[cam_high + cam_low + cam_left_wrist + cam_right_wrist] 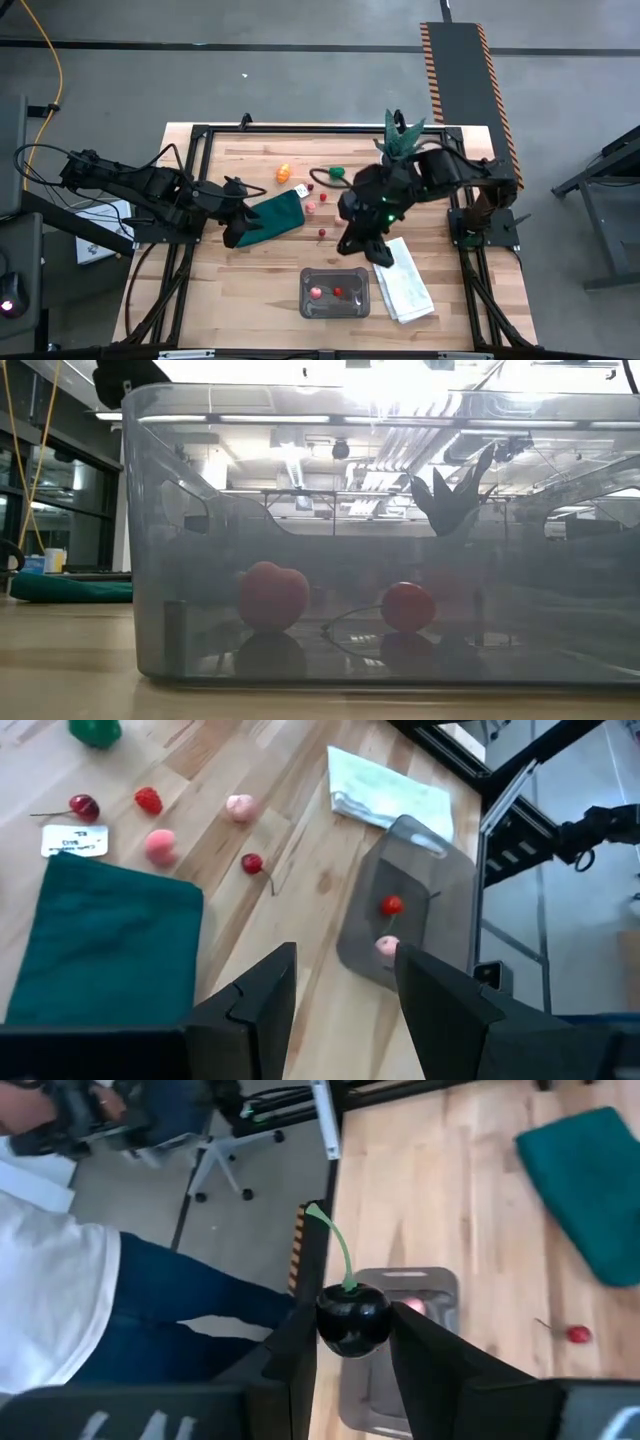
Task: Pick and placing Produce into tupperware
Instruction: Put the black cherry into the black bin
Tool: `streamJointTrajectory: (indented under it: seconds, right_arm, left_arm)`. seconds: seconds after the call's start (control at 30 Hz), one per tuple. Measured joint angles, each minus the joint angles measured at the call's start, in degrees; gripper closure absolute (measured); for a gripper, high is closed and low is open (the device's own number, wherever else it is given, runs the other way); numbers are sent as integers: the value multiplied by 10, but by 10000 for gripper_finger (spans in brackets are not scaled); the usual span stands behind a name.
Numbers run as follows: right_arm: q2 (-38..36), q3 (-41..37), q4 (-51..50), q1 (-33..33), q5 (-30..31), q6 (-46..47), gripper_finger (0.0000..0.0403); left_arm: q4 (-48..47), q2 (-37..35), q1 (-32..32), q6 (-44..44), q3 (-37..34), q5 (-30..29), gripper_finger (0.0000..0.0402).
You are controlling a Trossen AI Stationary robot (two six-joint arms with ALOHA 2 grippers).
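Two toy pieces lie in the tupperware: a pink one and a red one, side by side on its floor. The container is a shallow rectangle of clear greyish plastic with rounded corners, set near the front edge of the wooden table, its long axis running left to right in the high view. A folded white towel lies just beside it on the right, tilted.

Above and behind the container, the right gripper pinches a glossy dark cherry between its fingers; the round fruit sits at the fingertips and its thin green stem arcs away from them.

At the table's left, the left gripper hovers over the near end of a dark green cloth, fingers apart with nothing between them.

More produce is scattered on the smooth plank surface behind the cloth: an orange piece, a green one, two small dark red cherries and pinkish pieces. A spiky green plant stands at the back right.
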Motion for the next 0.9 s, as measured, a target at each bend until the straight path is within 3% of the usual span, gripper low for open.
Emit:
streamJointTrajectory:
  seconds: [0.43,0.9]
  right_arm:
    - [0,0,12,49,5,-24,302]
    - [34,0,-27,90,134,-6,302]
  left_arm:
    - [-3,0,0,-30,0,0,243]
    - [-4,0,0,-46,0,-1,243]
